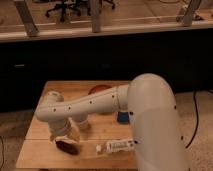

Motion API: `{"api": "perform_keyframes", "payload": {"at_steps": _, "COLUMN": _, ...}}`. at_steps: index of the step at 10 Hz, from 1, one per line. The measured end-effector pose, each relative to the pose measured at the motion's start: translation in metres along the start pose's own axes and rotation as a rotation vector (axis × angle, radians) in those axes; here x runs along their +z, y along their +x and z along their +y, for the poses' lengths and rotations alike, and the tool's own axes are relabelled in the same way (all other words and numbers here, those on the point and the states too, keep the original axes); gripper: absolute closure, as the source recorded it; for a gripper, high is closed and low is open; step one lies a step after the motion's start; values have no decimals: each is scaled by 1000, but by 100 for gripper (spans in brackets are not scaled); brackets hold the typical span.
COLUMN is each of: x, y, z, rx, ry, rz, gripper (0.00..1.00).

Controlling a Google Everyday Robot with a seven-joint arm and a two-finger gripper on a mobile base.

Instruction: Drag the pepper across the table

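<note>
The pepper (66, 146) is small, dark red-brown and elongated, lying near the front left of the light wooden table (40, 150). My white arm reaches across the table from the right and bends down at the left. My gripper (62, 136) hangs straight down just above and behind the pepper, at or very near its top. The fingertips are in view below the arm's wrist.
A pale cup (81, 122) stands just right of the gripper. An orange bowl (99, 90) sits at the back, partly behind the arm. A blue object (122, 118) is at mid right. A white bottle (117, 145) lies on its side near the front edge.
</note>
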State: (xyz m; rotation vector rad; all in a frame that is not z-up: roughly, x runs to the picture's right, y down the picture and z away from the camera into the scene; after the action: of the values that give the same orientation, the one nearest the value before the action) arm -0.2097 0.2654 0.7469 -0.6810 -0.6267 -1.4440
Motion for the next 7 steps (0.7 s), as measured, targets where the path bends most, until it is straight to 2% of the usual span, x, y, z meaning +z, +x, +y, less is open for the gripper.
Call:
{"api": "perform_keyframes", "payload": {"at_steps": 3, "x": 5, "y": -5, "z": -12, "rx": -92, "ry": 17, "rz": -16, "gripper": 24}}
{"api": "perform_keyframes", "payload": {"at_steps": 7, "x": 13, "y": -11, "z": -25, "rx": -196, "ry": 19, "rz": -32, "gripper": 24}}
